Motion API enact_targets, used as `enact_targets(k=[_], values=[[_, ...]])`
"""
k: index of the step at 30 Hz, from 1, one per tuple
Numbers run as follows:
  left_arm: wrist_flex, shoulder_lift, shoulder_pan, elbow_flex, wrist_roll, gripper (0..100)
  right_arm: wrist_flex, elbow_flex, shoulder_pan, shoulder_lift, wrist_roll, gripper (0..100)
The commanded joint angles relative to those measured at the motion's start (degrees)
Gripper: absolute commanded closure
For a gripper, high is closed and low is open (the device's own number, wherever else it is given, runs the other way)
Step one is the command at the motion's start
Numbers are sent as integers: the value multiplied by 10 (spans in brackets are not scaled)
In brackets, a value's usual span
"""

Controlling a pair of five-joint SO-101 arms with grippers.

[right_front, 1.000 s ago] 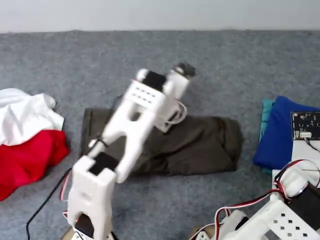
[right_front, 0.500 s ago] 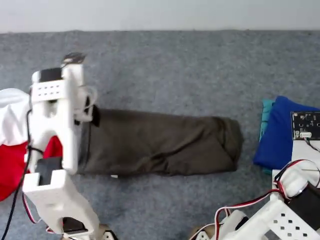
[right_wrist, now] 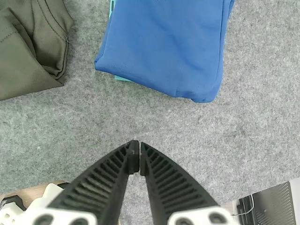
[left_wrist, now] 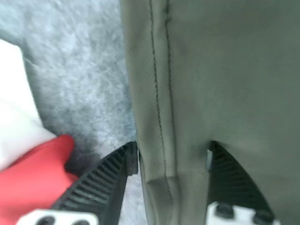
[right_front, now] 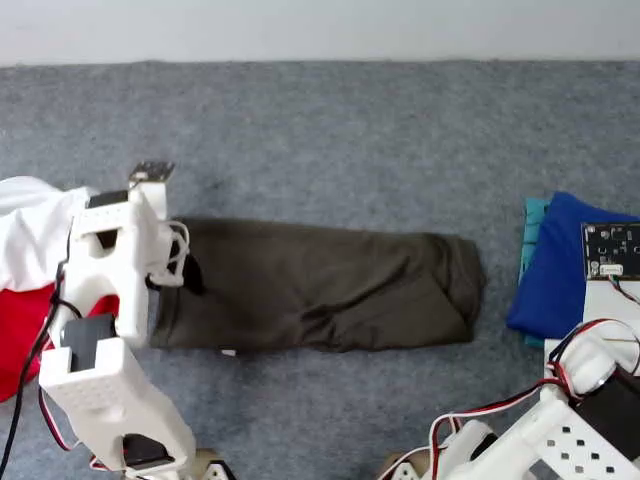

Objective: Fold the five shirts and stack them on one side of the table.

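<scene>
A dark olive shirt [right_front: 320, 285], folded into a long strip, lies across the middle of the grey carpet. My left gripper [right_front: 186, 272] sits at its left end. In the left wrist view the left gripper [left_wrist: 171, 152] is open, its two fingers [left_wrist: 117, 173] straddling the olive shirt's [left_wrist: 220, 70] stitched edge. A white shirt [right_front: 35, 230] and a red shirt [right_front: 25, 335] lie crumpled at the far left. A folded blue shirt [right_front: 560, 265] rests on a teal one [right_front: 531, 228] at the right. My right gripper [right_wrist: 134, 157] is shut on nothing, above bare carpet near the blue shirt [right_wrist: 173, 42].
The right arm's white body [right_front: 560, 430] and a circuit board [right_front: 610, 250] fill the near right corner, partly over the blue stack. Grey carpet [right_front: 350, 140] lies open behind the olive shirt, up to the pale back wall.
The left arm swung from over the middle of the olive shirt to its left end, then dropped lower onto that edge. The right arm and the shirts stayed put.
</scene>
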Motion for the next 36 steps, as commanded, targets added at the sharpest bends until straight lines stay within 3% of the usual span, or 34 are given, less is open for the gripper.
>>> enact_targets(k=[1,5,10,18,26,36], values=[[17,19,-4,-40,-2,761,22,-10,7,-7,1,988],[58,83,-4,-103,-4,801,22,-10,6,-7,1,988],[111,142,5,-170,-31,983,22,-10,7,-7,1,988],[143,84,12,-171,-34,987,22,-10,7,-7,1,989],[239,-59,124,-171,11,987,22,-10,7,-5,1,989],[266,-134,295,-175,43,987,22,14,7,-7,1,989]])
